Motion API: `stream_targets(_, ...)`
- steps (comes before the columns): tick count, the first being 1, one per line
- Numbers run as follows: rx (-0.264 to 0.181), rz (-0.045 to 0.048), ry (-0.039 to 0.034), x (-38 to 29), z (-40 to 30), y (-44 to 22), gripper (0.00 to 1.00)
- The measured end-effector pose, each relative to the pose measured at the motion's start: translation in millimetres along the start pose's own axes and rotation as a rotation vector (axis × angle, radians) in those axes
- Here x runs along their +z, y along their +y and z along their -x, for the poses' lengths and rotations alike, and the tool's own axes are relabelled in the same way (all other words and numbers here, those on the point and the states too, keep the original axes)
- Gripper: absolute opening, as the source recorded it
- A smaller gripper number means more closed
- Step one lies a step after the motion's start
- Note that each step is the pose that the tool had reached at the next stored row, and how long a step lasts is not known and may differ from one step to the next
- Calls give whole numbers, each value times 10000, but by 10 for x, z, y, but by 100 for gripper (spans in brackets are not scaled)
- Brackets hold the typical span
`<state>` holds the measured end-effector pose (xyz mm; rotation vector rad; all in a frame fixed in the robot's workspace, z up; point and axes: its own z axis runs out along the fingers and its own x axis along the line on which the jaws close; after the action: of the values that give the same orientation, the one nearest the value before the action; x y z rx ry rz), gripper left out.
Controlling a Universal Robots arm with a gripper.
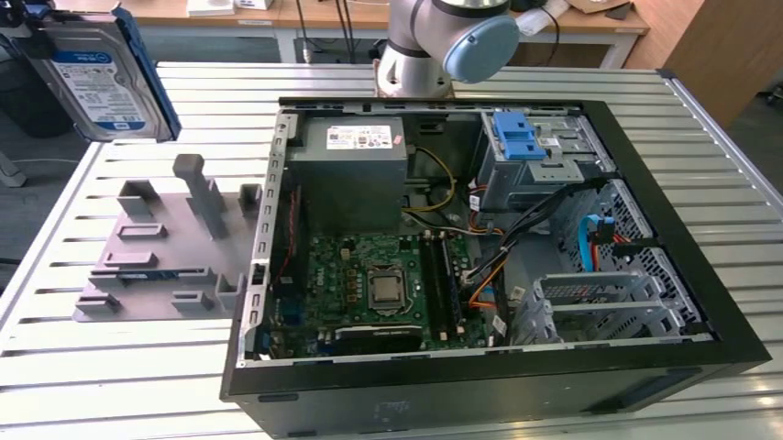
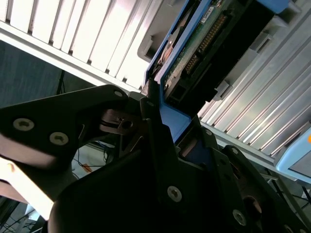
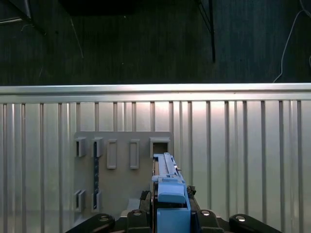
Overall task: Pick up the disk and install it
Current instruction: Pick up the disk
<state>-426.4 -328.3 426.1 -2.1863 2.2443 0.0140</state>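
The disk, a silver drive with a blue-and-white label in a blue carrier, hangs upright above the table's far corner at the exterior view's left, clear of the grey fixture. In the second wrist view my gripper is shut on the blue carrier edge of the disk, whose green circuit board side shows. In the first wrist view the disk stands edge-on between the black fingers, above the fixture plate.
An open computer case lies on the slatted metal table, with a motherboard, a grey power supply and a silver drive cage with a blue latch. The arm's base stands behind the case.
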Motion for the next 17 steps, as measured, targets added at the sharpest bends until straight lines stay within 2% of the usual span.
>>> stream_targets(17,0,-2,0,-183,2,0,36)
